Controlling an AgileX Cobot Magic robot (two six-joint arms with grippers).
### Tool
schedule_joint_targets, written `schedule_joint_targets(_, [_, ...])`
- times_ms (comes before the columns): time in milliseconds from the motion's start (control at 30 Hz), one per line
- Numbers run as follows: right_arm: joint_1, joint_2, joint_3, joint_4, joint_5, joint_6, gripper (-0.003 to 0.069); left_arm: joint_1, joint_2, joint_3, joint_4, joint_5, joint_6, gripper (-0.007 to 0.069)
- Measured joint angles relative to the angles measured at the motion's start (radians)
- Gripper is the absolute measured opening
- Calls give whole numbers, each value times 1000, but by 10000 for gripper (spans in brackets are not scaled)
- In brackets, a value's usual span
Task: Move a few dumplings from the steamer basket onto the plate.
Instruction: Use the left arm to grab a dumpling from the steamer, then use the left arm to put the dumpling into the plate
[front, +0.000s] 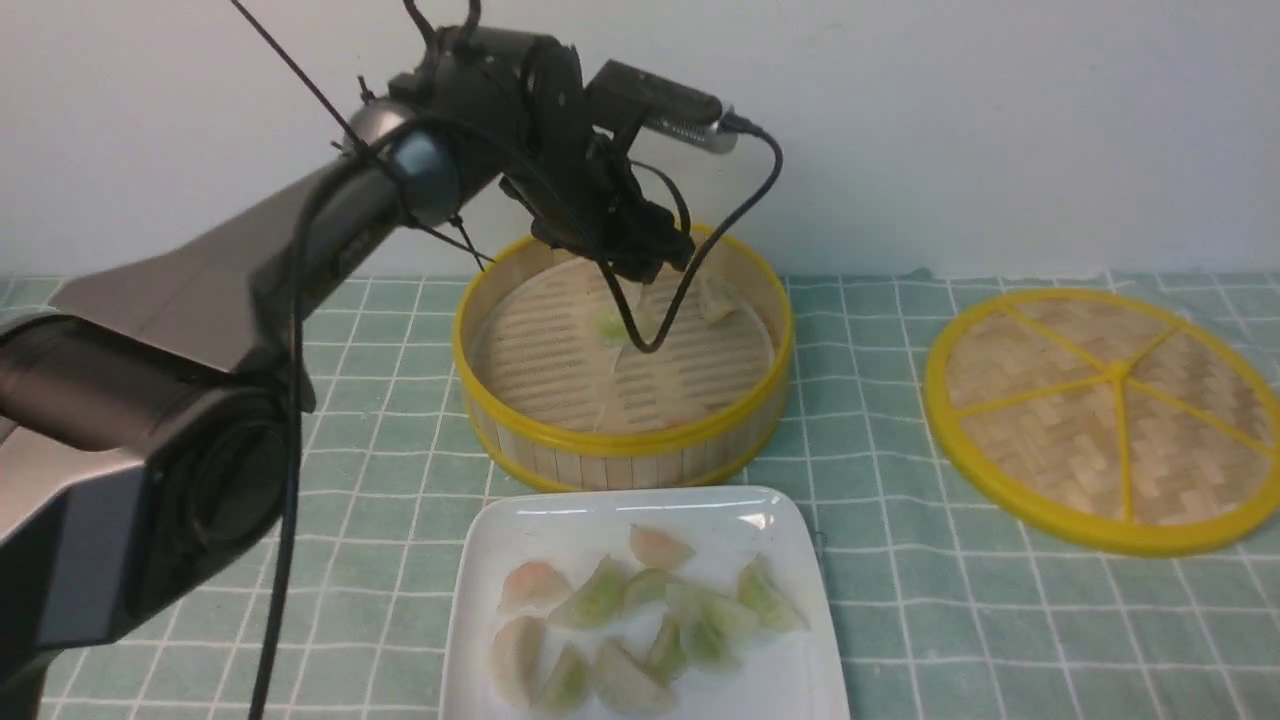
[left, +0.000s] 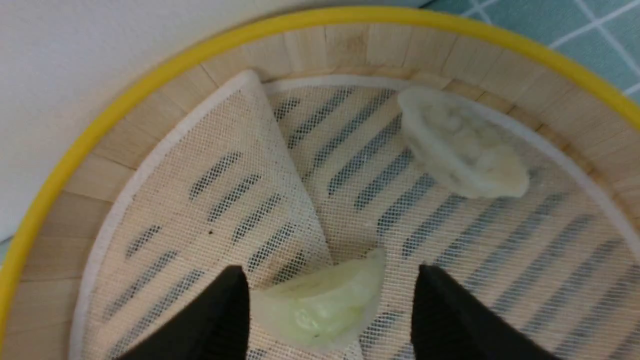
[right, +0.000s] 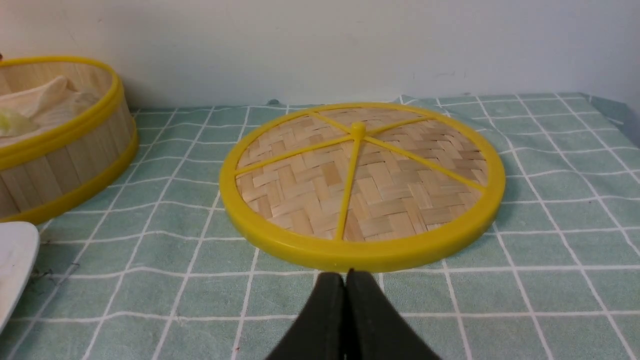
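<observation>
The left gripper (left: 330, 274) is pictured inside the steamer basket (front: 620, 447), its jaws held apart on either side of a green-filled dumpling (left: 320, 310) that lies on the mesh liner (left: 225, 200). One finger is seen touching the dumpling, while the other is clear of it. A second, whitish dumpling (left: 462, 150) is seen near the basket's far wall, and part of the liner is folded over on itself. A heap of dumplings (front: 640, 615), some green and some pinkish, is shown on the white plate (front: 600, 512), which is set just in front of the basket on the checked cloth (front: 900, 600). The right gripper (right: 345, 280) is pressed shut, fingertip to fingertip, near the woven lid (front: 1105, 420).
</observation>
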Motion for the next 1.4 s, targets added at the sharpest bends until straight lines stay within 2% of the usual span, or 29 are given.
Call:
schedule_joint_targets(267, [0,0,0,0,0,0,-15,-32,88,-4,144,-44,71,498])
schedule_joint_targets(467, [0,0,0,0,0,0,-15,-48,104,-11,141,-82,65,518])
schedule_joint_targets(500, [0,0,0,0,0,0,-15,-48,106,-12,129,-81,55,511])
schedule_joint_targets(600, [0,0,0,0,0,0,-15,-48,108,-16,105,-61,8,412])
schedule_joint_targets(667, [0,0,0,0,0,0,-15,-48,108,-34,105,-16,-23,255])
schedule_joint_targets(700, [0,0,0,0,0,0,-15,-48,108,-36,103,-9,-29,238])
schedule_joint_targets(733, [0,0,0,0,0,0,-15,-48,109,-56,103,49,-43,137])
schedule_joint_targets(1000, [0,0,0,0,0,0,-15,-49,30,-207,99,336,-57,123])
schedule_joint_targets(1267, [0,0,0,0,0,0,-15,-50,-48,-282,86,366,-57,123])
schedule_joint_targets(1400, [0,0,0,0,0,0,-15,-60,-56,-281,20,384,-56,123])
